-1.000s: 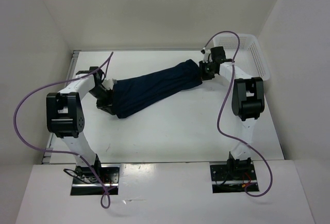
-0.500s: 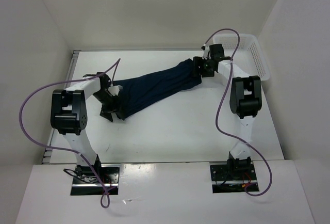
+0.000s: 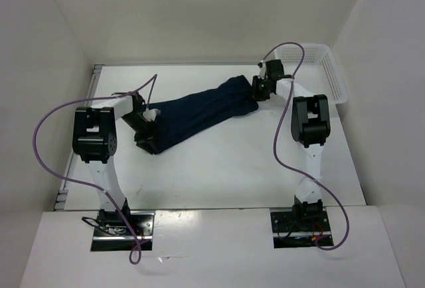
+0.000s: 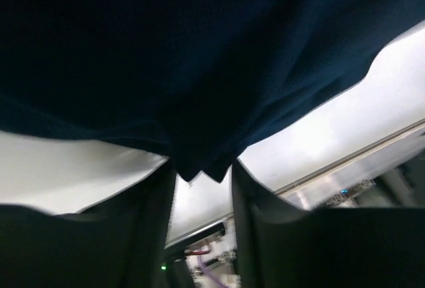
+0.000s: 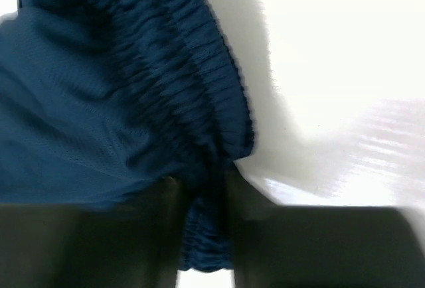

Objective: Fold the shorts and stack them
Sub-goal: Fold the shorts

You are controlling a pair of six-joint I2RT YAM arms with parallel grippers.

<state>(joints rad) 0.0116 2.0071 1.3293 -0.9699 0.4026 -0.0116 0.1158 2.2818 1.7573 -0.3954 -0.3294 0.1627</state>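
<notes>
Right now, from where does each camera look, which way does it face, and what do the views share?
Top external: fixed above and behind the arms, facing down at the table; shows both arms, left gripper, right gripper, the shorts between them, and the basket.
Left wrist: on the left arm, looking along its fingers at a corner of the shorts between them.
Right wrist: on the right arm, looking along its fingers at the waistband between them.
Shared: all three views show the shorts and the table.

A corner of the dark blue shorts (image 4: 199,69) hangs down between the two fingers (image 4: 139,228) of my pincer (image 4: 203,192), which stand a little apart, with the white desk (image 4: 345,122) behind.
</notes>
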